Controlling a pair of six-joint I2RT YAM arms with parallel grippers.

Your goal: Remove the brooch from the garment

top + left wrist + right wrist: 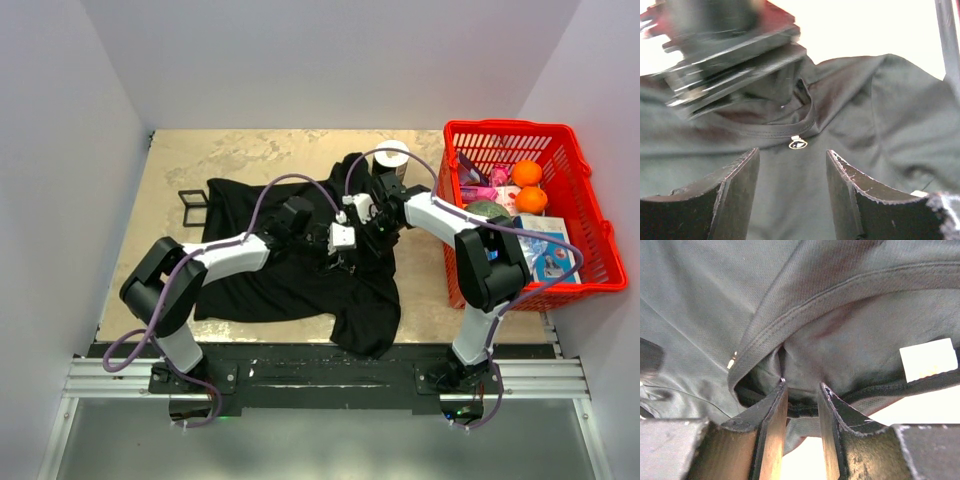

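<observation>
The garment (pixel 280 285), a black T-shirt, lies spread across the middle of the table. The brooch (pixel 797 144), a small golden ring-shaped pin, sits on the cloth just under the collar seam. My left gripper (pixel 792 151) is open just short of the brooch, one finger to each side and nothing between them. My right gripper (pixel 801 390) is at the collar, jaws narrowly apart, with a fold of collar cloth lying between its fingertips. Left of the right gripper's fingers the brooch (pixel 732 360) shows as a pale speck. Both grippers (pixel 342 240) (pixel 362 212) meet over the neckline.
A white fabric label (pixel 929 359) hangs inside the collar. At the right stands a red basket (pixel 575 265) with oranges and packets. A black square frame (pixel 193 205) lies left of the shirt, and a white-topped roll (pixel 392 157) stands behind it.
</observation>
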